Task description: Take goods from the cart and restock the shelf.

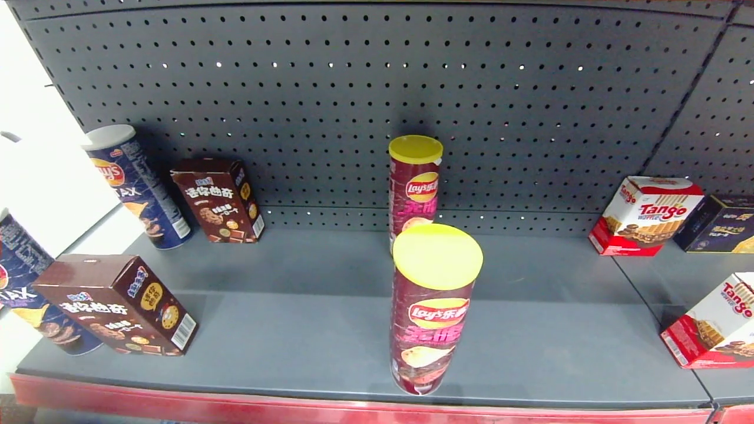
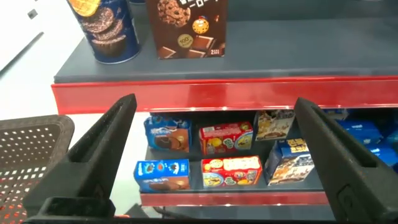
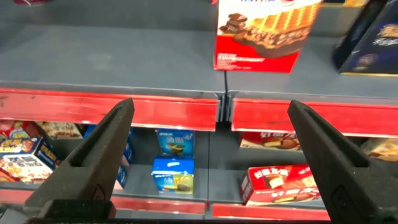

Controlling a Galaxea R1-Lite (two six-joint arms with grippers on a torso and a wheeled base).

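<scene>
Grey shelf (image 1: 294, 318): wide bare deck both sides of centre. Mesh basket (image 2: 28, 143), likely cart. Front chip can (image 1: 433, 306) near red lip (image 1: 235, 406), rear chip can (image 1: 414, 188) just behind. Cookie boxes (image 1: 118, 303) left, wafer boxes (image 1: 645, 215) right. Left gripper (image 2: 214, 102), right gripper (image 3: 211, 104) spread wide, empty, facing lip.

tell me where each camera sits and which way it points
Head view: on the robot's head, looking forward and down at the grey shelf.
Left wrist view: on the left wrist, facing the shelf's red front edge, between its open left fingers.
Right wrist view: on the right wrist, facing that edge further right, between its open right fingers.
Shared: head and left wrist views show the brown cookie box; head and right, the wafer box.
</scene>
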